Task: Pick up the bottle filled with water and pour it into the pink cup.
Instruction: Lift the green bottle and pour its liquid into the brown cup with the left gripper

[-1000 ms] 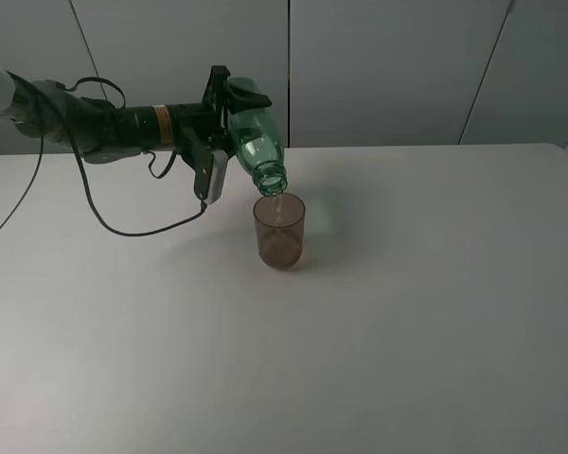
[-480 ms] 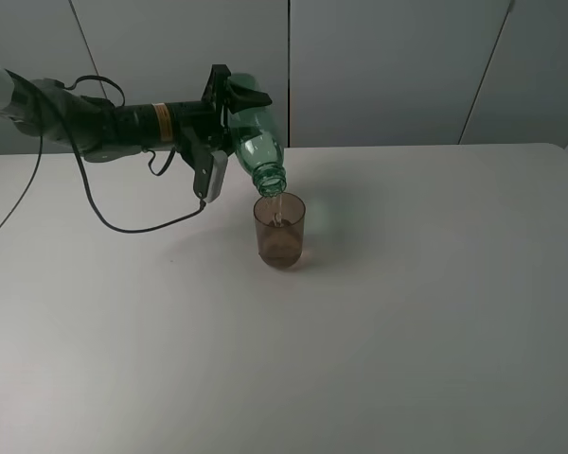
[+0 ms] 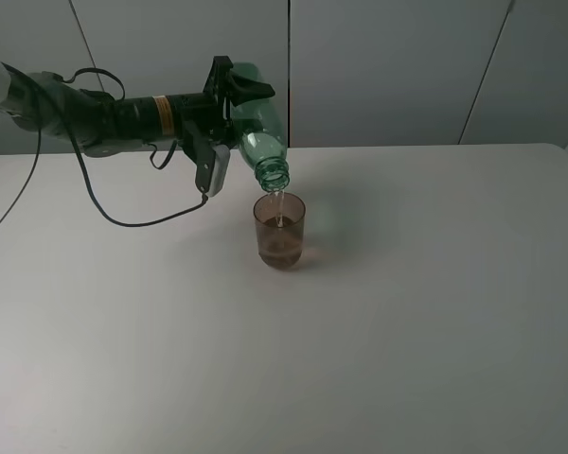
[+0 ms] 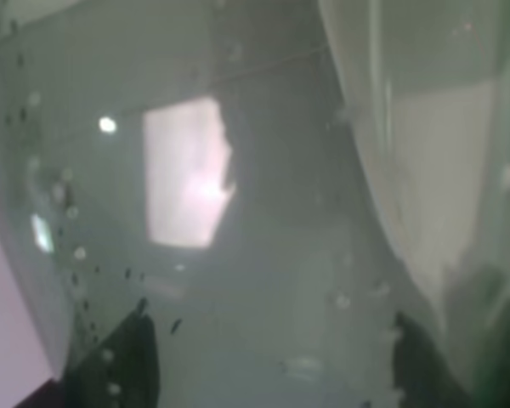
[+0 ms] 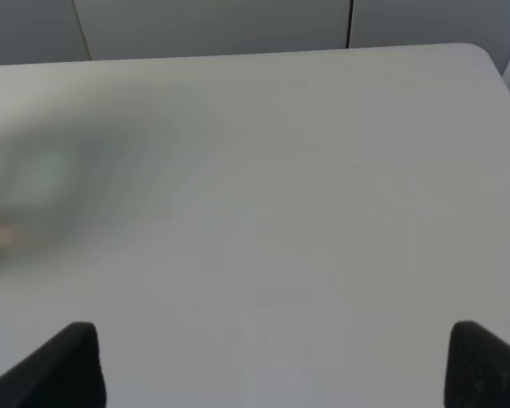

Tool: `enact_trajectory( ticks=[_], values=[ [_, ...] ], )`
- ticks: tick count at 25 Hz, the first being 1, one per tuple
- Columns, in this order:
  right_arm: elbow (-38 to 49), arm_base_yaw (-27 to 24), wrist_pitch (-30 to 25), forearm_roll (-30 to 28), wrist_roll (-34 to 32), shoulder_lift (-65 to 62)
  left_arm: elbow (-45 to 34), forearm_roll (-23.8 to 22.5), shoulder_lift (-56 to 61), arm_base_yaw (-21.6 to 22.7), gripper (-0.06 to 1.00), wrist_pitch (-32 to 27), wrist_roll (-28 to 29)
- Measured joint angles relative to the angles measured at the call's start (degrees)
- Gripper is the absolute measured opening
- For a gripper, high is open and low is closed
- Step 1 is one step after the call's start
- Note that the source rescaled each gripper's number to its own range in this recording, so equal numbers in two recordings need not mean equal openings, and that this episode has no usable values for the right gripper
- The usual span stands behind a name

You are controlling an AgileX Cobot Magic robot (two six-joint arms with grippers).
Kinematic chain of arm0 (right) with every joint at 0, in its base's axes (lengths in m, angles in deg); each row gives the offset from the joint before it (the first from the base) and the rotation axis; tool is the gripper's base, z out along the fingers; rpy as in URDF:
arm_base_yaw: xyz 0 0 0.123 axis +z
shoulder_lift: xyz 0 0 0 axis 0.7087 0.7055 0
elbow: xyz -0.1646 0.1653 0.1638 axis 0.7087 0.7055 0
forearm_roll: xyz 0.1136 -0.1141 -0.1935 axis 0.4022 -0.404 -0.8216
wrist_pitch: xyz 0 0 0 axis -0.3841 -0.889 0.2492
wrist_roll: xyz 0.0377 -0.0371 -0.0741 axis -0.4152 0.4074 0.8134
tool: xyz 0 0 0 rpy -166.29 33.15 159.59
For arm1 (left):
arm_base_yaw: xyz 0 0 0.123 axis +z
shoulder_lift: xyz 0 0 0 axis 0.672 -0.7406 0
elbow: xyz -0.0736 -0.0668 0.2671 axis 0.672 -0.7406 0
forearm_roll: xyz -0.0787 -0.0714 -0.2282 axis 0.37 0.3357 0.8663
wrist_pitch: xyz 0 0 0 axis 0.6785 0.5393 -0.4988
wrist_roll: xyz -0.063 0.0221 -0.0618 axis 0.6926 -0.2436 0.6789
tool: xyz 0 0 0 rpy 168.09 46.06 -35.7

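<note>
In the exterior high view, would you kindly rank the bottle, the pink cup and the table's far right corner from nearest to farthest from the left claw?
1. The bottle: gripped in the left claw, tilted mouth-down.
2. The pink cup: standing just below the bottle's mouth.
3. The table's far right corner: far off to the right.
</note>
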Motion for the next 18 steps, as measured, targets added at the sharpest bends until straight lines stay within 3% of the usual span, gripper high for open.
enact_trajectory(
  ticks=[18],
  values=[
    [0.0, 0.0, 0.0, 0.0, 0.0, 0.0, 0.0, 0.1, 1.2, -0.6, 0.0, 0.2, -6.3]
  ],
)
